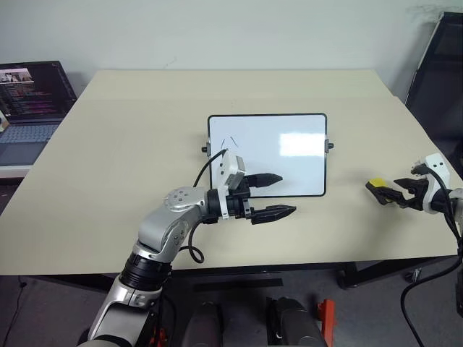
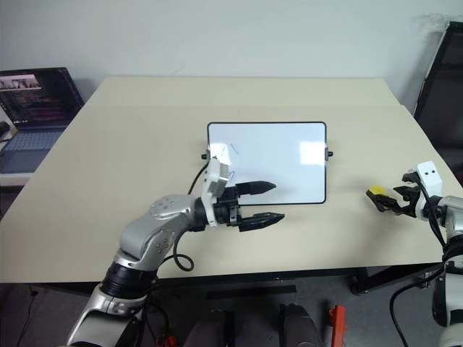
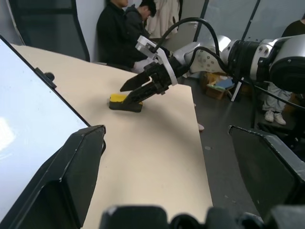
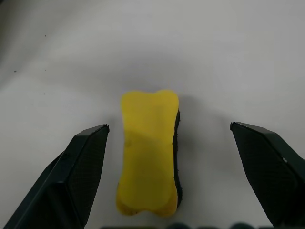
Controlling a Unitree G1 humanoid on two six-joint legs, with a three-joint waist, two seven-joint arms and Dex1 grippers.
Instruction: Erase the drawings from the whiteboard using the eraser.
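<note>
with its fingers spread wide, the right gripper (image 4: 167, 157) straddles the eraser (image 4: 150, 150) at right of frame. the left gripper (image 1: 273, 195), also apart, hovers at the whiteboard (image 1: 289, 148), whose drawings (image 1: 230, 142) look faint.

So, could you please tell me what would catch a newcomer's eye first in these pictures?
Probably the bright yellow eraser, lying on the tan table to the right of the whiteboard, between the fingers of the open right pincer. Next, the open left pincer by the whiteboard's near edge, with faint blue drawings at the board's upper left.
</note>
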